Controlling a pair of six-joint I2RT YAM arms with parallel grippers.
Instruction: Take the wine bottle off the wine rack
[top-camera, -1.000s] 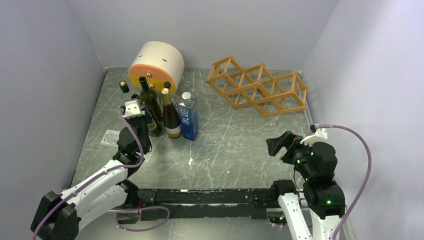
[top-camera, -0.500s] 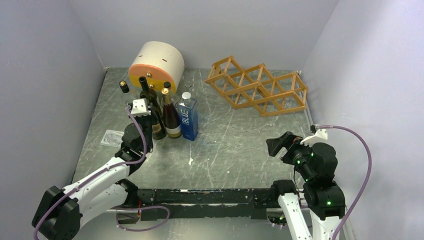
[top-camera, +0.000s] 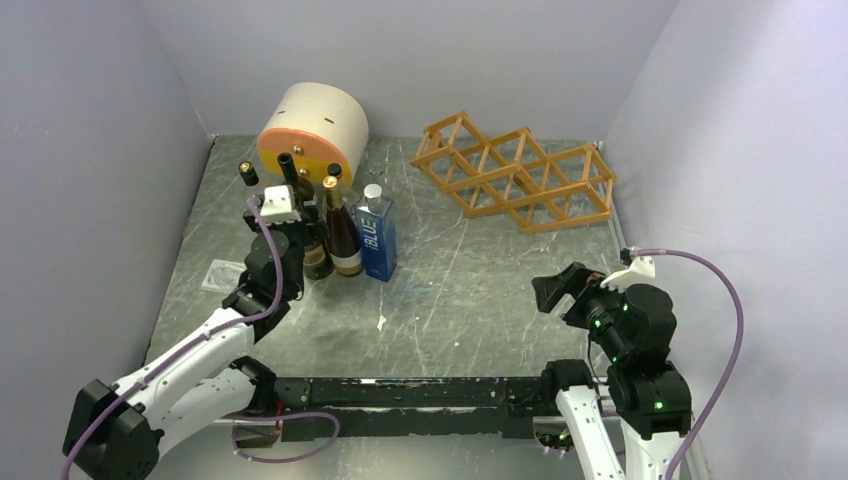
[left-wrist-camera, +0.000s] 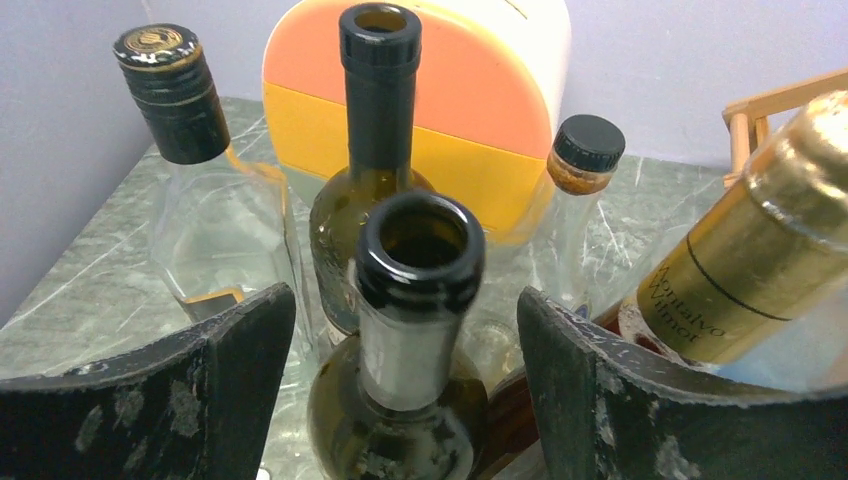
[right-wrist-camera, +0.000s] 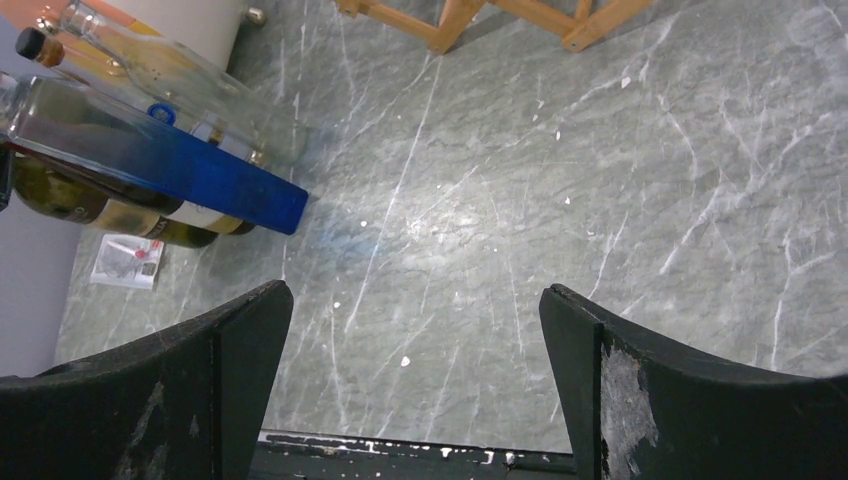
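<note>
A dark green wine bottle with an uncorked mouth stands upright on the table among other bottles. My left gripper is open, one finger on each side of the neck with a gap on both sides. From above, that gripper covers most of the bottle. The wine rack, an orange-tan stick lattice, sits at the back right with nothing in its cells; a corner of the wine rack shows in the left wrist view. My right gripper hangs open over bare table at the near right.
Around the bottle stand a gold-foil bottle, a taller dark bottle, a clear flask with a black cap and a blue carton bottle. A cream and orange cylinder sits behind them. A small packet lies at the left.
My left gripper was shut and now stands open round the bottle's neck. It has shifted a little right and toward the back. The right arm has not moved.
</note>
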